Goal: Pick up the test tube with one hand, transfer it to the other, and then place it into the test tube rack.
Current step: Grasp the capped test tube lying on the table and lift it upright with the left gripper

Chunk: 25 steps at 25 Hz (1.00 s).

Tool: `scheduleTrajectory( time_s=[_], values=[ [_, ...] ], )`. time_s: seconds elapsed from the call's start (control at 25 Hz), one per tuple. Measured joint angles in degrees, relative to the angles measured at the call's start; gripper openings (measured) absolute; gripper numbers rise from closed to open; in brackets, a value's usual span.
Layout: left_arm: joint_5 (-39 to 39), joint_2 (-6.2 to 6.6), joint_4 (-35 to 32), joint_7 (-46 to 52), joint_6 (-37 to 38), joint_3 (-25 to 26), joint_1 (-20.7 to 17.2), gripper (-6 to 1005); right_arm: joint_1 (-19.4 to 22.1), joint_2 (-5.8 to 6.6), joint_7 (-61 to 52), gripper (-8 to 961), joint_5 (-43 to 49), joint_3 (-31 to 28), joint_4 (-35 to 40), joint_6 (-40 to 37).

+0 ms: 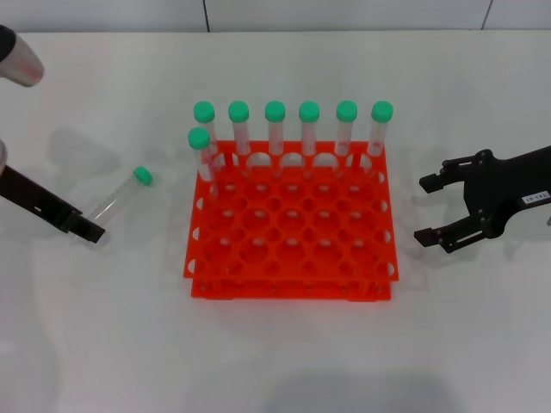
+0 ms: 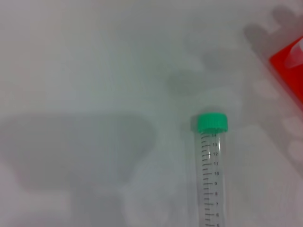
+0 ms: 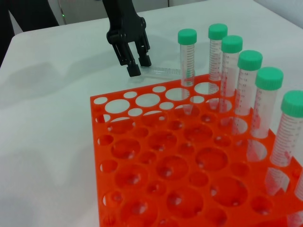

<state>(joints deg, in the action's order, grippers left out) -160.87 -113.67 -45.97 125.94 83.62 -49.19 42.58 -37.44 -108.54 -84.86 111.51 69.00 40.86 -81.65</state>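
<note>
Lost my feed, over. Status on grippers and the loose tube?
Left black gripper open at bottom end of clear green-capped test tube, tube lying on table. Right labelled gripper open, right of orange-red rack. Nothing between tube and rack.

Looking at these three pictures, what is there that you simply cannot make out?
- Lying test tube, left wrist view: its lower end is cut off by the picture's edge.
- Left claw, head view: only the dark tip shows at the tube's bottom end; whether it grips is unclear. It appears open in the right wrist view.
- Test tube rack, left wrist view: just one corner shows.
- Right claw, head view: the label's print is too small to read.
</note>
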Motion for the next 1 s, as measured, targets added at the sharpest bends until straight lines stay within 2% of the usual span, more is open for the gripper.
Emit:
scheduleTrajectory(
  time_s=[0.36,0.92,1.0],
  values=[
    [-0.1,0.11,1.1,1.5,-1.4,-1.5,0.7,489,-0.3,-0.29,0.1,868,0.7,-0.1,0.0,0.2],
    [-1.1,0.35,2.8,2.9,-2.8,-1.7,1.4,191,-0.6,-0.43,0.2,868,0.8,-0.1,0.0,0.3],
    [-0.5,0.34,2.4,2.8,-2.4,-1.6,1.8,191,-0.6,-0.41,0.2,868,0.8,-0.1,0.0,0.2]
  ],
)
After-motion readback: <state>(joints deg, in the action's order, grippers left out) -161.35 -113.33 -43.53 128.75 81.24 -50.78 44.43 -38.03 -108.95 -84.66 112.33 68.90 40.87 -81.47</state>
